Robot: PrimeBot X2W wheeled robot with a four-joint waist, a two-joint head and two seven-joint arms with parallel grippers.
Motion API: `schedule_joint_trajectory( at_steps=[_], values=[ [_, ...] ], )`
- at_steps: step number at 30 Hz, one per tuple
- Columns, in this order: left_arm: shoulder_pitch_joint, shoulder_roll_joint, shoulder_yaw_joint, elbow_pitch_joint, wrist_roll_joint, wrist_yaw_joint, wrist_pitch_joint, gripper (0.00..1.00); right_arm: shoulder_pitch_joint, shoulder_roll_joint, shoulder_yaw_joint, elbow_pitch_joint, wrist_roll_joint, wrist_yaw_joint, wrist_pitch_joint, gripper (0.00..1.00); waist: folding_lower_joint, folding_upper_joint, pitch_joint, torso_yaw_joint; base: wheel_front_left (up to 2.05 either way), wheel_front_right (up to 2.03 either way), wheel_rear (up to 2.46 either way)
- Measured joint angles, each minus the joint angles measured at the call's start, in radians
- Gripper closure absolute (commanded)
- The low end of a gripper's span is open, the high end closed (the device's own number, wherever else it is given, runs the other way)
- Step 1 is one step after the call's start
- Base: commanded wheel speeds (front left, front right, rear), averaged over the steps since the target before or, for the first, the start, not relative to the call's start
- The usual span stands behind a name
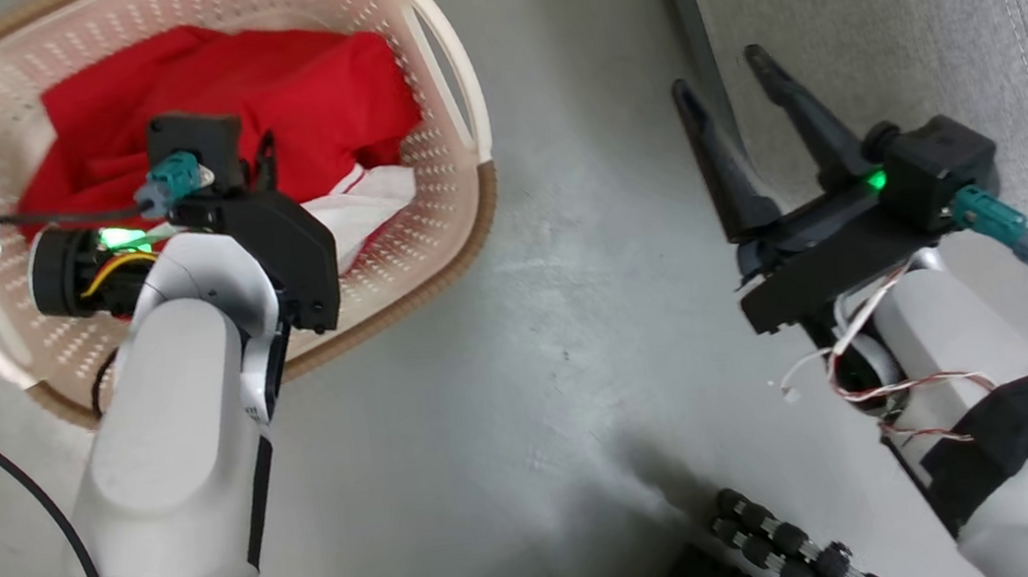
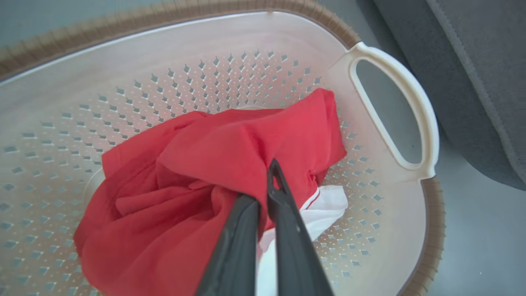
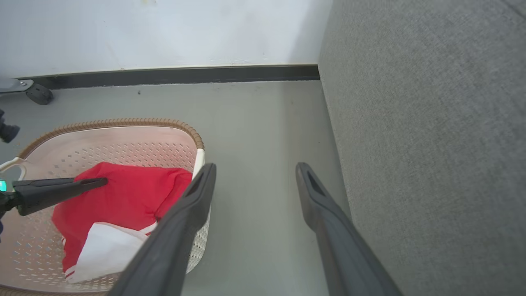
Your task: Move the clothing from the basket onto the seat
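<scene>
In the basket (image 2: 205,49) the left gripper (image 2: 263,185) pinches red clothing (image 2: 185,172); the right gripper (image 3: 254,172) hangs spread beside the seat (image 3: 431,144).

I'm counting one basket (image 1: 428,240), one seat (image 1: 883,1) and one caster wheel (image 3: 39,93). I'm seeing two grippers: the left gripper (image 2: 267,181) and the right gripper (image 1: 717,71). I'm making out one red-and-white heap of clothing (image 1: 279,91), and I'm not managing to tell how many garments are in it.

Pale grey forearms (image 1: 164,424), black wrist straps (image 1: 1005,432), long dark tapered fingers (image 1: 721,162), teal cable plugs (image 1: 986,211), green lights (image 1: 875,179), loose red-and-white wires (image 1: 904,386)
</scene>
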Motion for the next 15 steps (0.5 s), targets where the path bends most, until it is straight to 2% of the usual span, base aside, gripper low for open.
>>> schedule_joint_trajectory(
  at_steps=[15],
  values=[
    [0.107,-0.034,-0.018,-0.044,-0.071,-0.039,-0.189,1.0,0.066,-0.084,-0.072,0.017,-0.05,0.011,0.0,0.0,-0.0002,0.0,-0.173,0.135,0.0,0.0,0.0]
  ],
)
